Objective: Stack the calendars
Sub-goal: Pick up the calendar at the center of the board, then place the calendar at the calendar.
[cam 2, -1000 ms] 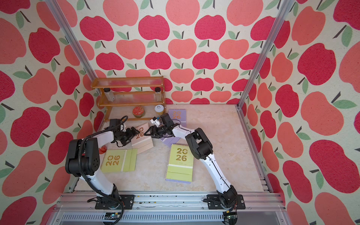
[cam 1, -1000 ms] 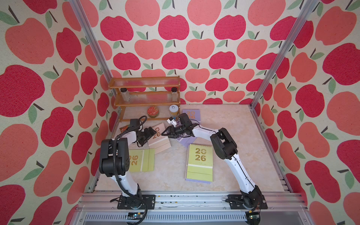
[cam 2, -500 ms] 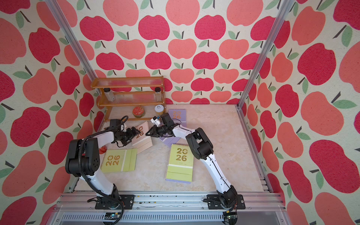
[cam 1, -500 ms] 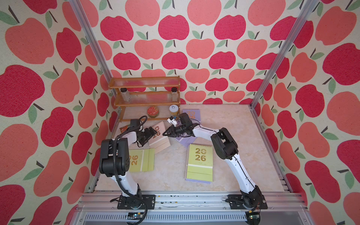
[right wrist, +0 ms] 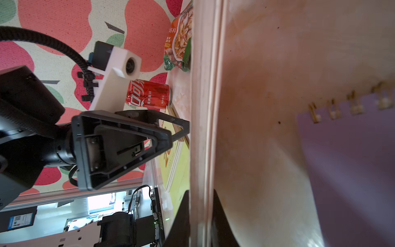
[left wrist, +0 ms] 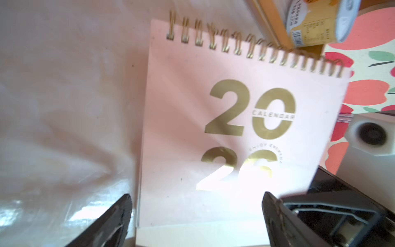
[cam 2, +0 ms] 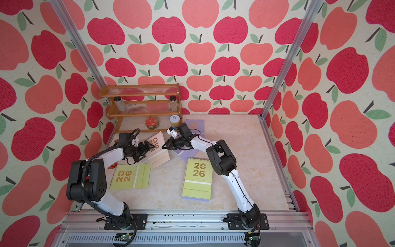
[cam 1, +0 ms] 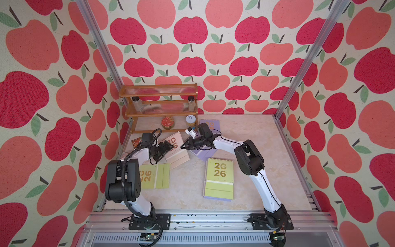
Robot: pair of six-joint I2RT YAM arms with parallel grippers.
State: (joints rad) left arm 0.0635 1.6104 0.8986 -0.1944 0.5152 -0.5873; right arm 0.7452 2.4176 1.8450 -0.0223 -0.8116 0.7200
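A pale pink calendar (cam 1: 176, 149) lies near the back left, in both top views (cam 2: 157, 152). My right gripper (cam 1: 183, 146) is shut on its right edge; in the right wrist view the fingers (right wrist: 183, 216) pinch the edge of the pink calendar (right wrist: 201, 128). My left gripper (cam 1: 167, 148) stands open at its left side, and the left wrist view shows the pink calendar (left wrist: 235, 128) between the spread fingers (left wrist: 119, 213). Two yellow-green calendars (cam 1: 155, 176) (cam 1: 219, 181) lie flat nearer the front. A lilac calendar (cam 1: 205, 153) lies under the right arm, another lilac calendar (cam 1: 211, 124) at the back.
A wooden shelf rack (cam 1: 160, 107) with two spice jars stands at the back left, with a red tin (cam 1: 167, 122) and a small jar (cam 1: 190, 120) on its lowest shelf. A snack packet (cam 1: 135, 142) and a red cola can (right wrist: 148, 96) sit by the left wall.
My right gripper has closed on the pink calendar's right edge. The left gripper has stayed open and moved slightly.
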